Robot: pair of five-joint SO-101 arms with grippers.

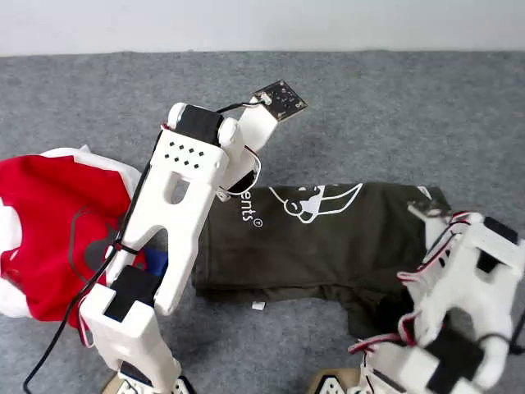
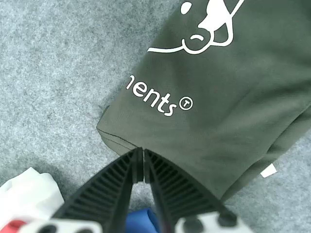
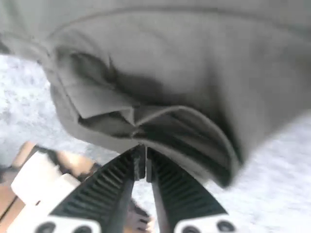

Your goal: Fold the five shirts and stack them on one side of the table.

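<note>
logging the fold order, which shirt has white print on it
The dark green shirt spread in the middle; the red shirt lies bunched beside it.

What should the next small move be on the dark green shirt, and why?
Probably the right claw should grip the bunched cloth below it and carry it over the dark green shirt, folding that side in. The left claw, shut above the opposite hem, is not steadying it.
</note>
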